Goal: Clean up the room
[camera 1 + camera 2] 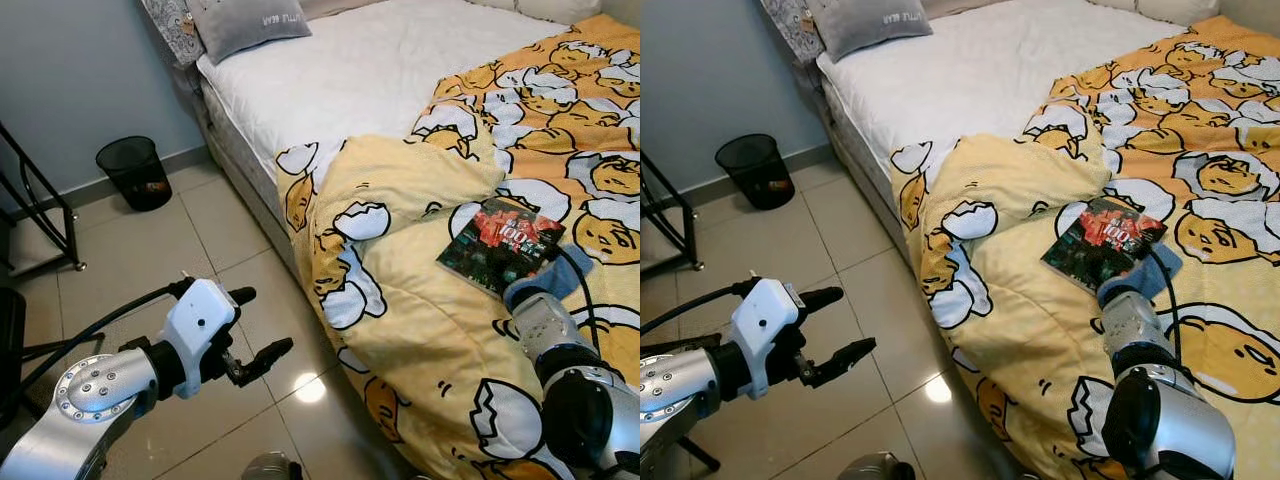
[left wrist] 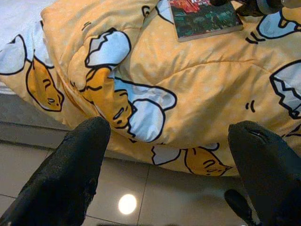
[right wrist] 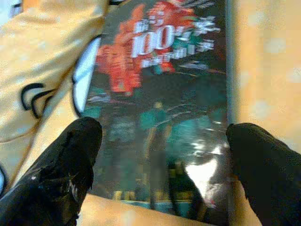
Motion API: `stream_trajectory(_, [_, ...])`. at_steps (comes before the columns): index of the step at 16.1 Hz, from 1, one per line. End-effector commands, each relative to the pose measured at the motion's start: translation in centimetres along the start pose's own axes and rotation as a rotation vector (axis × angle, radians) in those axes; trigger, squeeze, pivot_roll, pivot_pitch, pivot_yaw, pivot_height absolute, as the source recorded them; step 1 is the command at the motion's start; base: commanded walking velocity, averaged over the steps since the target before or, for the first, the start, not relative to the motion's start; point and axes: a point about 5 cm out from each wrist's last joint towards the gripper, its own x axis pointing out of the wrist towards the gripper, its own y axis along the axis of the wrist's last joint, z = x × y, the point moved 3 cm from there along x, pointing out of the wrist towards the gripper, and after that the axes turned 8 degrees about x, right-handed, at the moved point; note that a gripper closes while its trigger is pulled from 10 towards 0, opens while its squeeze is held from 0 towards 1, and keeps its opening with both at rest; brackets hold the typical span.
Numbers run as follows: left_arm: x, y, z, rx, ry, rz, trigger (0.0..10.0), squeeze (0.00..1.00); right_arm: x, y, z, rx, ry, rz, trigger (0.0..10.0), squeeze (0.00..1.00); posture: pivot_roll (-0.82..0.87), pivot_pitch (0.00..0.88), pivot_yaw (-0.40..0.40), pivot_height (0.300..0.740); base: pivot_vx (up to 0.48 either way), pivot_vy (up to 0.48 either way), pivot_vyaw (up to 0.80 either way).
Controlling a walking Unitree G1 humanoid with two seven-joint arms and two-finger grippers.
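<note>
A dark book [image 3: 160, 117] lies on the yellow quilt [image 1: 420, 330] at the bed's edge, framed between the right gripper's [image 3: 162, 174] open fingers, while the left gripper [image 1: 262, 328] hovers open above floor tiles [image 1: 150, 260] near a black bin [image 1: 134, 171].

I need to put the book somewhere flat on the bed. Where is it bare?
The white mattress sheet lies bare between the grey pillow and the bunched yellow egg-print duvet. The duvet around the dark glossy book is rumpled, and the right end effector straddles the book there.
</note>
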Motion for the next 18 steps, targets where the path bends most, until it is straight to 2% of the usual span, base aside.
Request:
stream_trajectory(1, [-0.7, 0.0, -0.3, 0.005, 0.019, -0.018, 10.0, 0.0, 0.0, -0.1, 0.8, 0.063, -0.048, -0.017, 10.0, 0.0, 0.3, 0.119, 0.086, 0.74, 0.0, 0.0, 0.0])
stream_trajectory(3, [-0.8, 0.0, -0.3, 0.002, 0.02, -0.023, 10.0, 0.0, -0.1, -0.5, 1.1, 0.106, -0.049, -0.04, 10.0, 0.0, 0.3, 0.119, 0.086, 0.74, 0.0, 0.0, 0.0])
stream_trajectory(6, [-1.0, -0.3, -0.2, 0.001, 0.018, -0.04, 10.0, 0.0, -0.3, -1.9, 1.4, 0.222, -0.031, -0.112, 10.0, 0.0, 0.3, 0.126, 0.087, 0.74, 0.0, 0.0, 0.0])
stream_trajectory(9, [-1.1, -0.2, -0.1, -0.002, 0.019, -0.042, 10.0, 0.0, -0.3, -2.2, 0.4, 0.472, 0.054, -0.113, 10.0, 0.0, 0.31, 0.13, 0.088, 0.74, 0.0, 0.0, 0.0])
stream_trajectory(11, [-1.1, -0.1, -0.3, -0.002, 0.025, -0.042, 10.0, 0.0, -0.3, -1.5, -0.5, 0.56, 0.117, -0.095, 10.0, 0.0, 0.31, 0.13, 0.088, 0.74, 0.0, 0.0, 0.0])
stream_trajectory(18, [-1.7, -0.1, -0.4, -0.004, 0.041, -0.053, 10.0, 0.0, -0.2, 0.2, -3.0, 0.729, 0.289, -0.07, 10.0, 0.0, 0.32, 0.142, 0.076, 0.74, 0.0, 0.0, 0.0])
